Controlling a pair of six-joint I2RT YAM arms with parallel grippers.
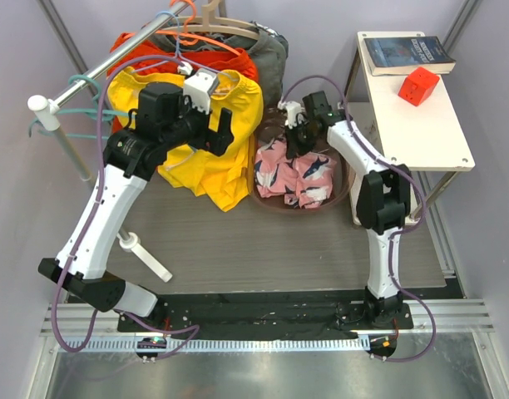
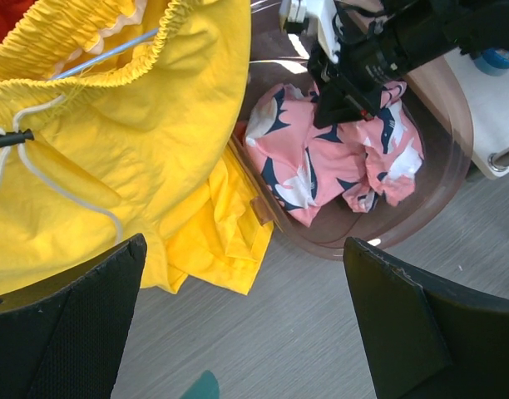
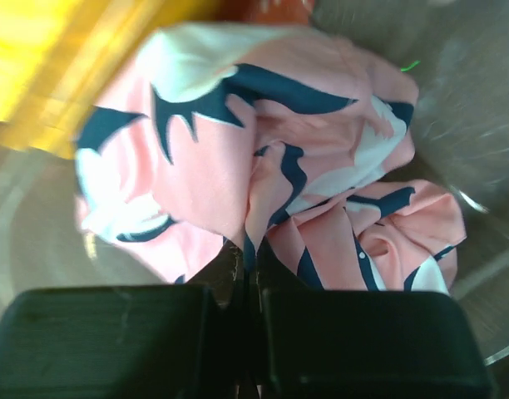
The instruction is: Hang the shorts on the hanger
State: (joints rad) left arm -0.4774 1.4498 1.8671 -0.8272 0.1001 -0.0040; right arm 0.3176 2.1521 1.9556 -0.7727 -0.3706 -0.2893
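The pink shorts (image 1: 296, 176) with navy and white shark shapes lie crumpled in a brown basket (image 1: 346, 184). They also show in the left wrist view (image 2: 321, 158) and the right wrist view (image 3: 238, 141). My right gripper (image 1: 298, 137) reaches down into the basket and is shut on a fold of the pink shorts (image 3: 253, 253). The teal hanger (image 1: 80, 83) hangs on the rail at the far left, partly behind yellow shorts. My left gripper (image 1: 217, 131) is open and empty over the yellow shorts' edge, its fingers (image 2: 404, 324) wide apart above the table.
Yellow drawstring shorts (image 1: 209, 158) hang beside the basket. An orange hanger (image 1: 206, 39) and a wooden hanger (image 1: 225, 27) are on the rail at the back. A white side table (image 1: 421, 133) at right holds a book (image 1: 408, 51) and a red block (image 1: 418, 86). A white rod (image 1: 146, 258) lies at front left.
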